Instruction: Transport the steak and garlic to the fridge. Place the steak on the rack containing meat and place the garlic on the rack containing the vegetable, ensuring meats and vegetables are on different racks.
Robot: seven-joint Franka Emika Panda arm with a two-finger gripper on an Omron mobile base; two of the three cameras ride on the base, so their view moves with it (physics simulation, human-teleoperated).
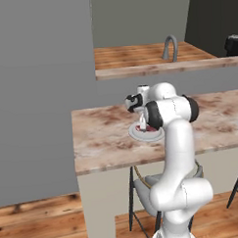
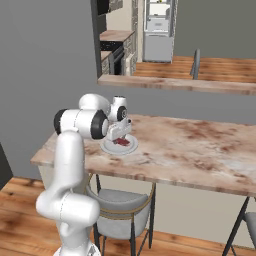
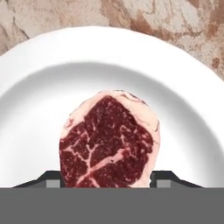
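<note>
The steak (image 3: 109,140), a red slab with a whitish fat edge, lies on a white plate (image 3: 35,109) on the marbled counter. My gripper (image 3: 107,178) reaches straight down onto it. Its two dark fingertips (image 3: 52,178) press against the steak's left and right sides, shut on it. From the base views the hand (image 1: 142,124) (image 2: 119,134) stands over the plate (image 1: 136,136) (image 2: 107,148), with a strip of the steak (image 2: 122,142) showing. The fridge (image 2: 157,30) stands far back beyond a second counter. The garlic is out of view.
The marbled counter (image 1: 102,136) (image 2: 200,145) stretches wide to the right. Behind it runs a marbled counter with a faucet (image 1: 170,46) (image 2: 196,64). A grey wall (image 1: 36,95) closes the left. A stool (image 2: 120,205) stands under the counter by my base.
</note>
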